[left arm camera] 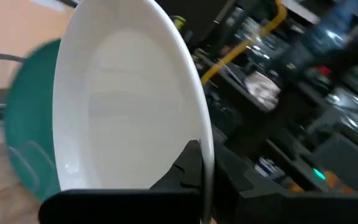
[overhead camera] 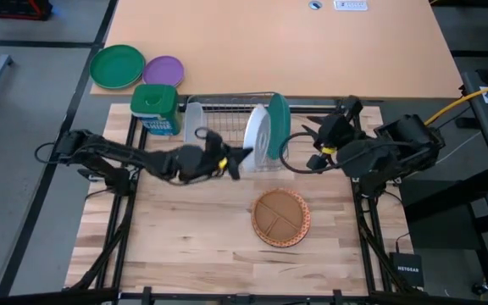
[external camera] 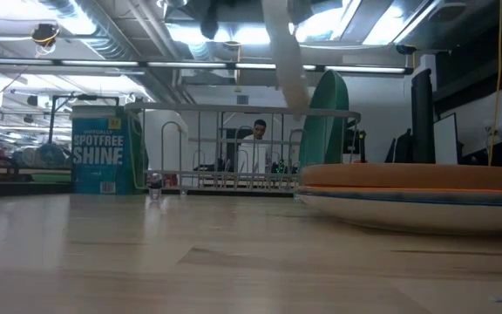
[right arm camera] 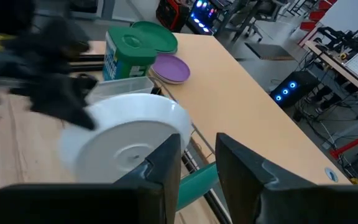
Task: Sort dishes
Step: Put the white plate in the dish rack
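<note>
At the far left of the light tabletop lie a bright green plate (overhead camera: 117, 66) and a smaller purple plate (overhead camera: 163, 70), both round, smooth and flat, edges touching. Just below them stands a green-lidded tub (overhead camera: 155, 108) with a blue label, beside a wire dish rack (overhead camera: 227, 106) of thin metal bars. The left gripper (overhead camera: 237, 161) reaches in from the left and is clenched on the rim of the white plate (overhead camera: 256, 134), a glossy round dish held on edge at the rack. The teal plate (overhead camera: 279, 127) stands upright in the rack just right of the white one, close against it. On the pale wooden board nearer the front, the brown plate (overhead camera: 280, 215) with three divided sections lies flat on top of the orange-red plate (external camera: 425, 177), whose patterned rim shows around it. The right gripper (overhead camera: 313, 144) hangs beside the teal plate with its fingers parted, grasping nothing.
</note>
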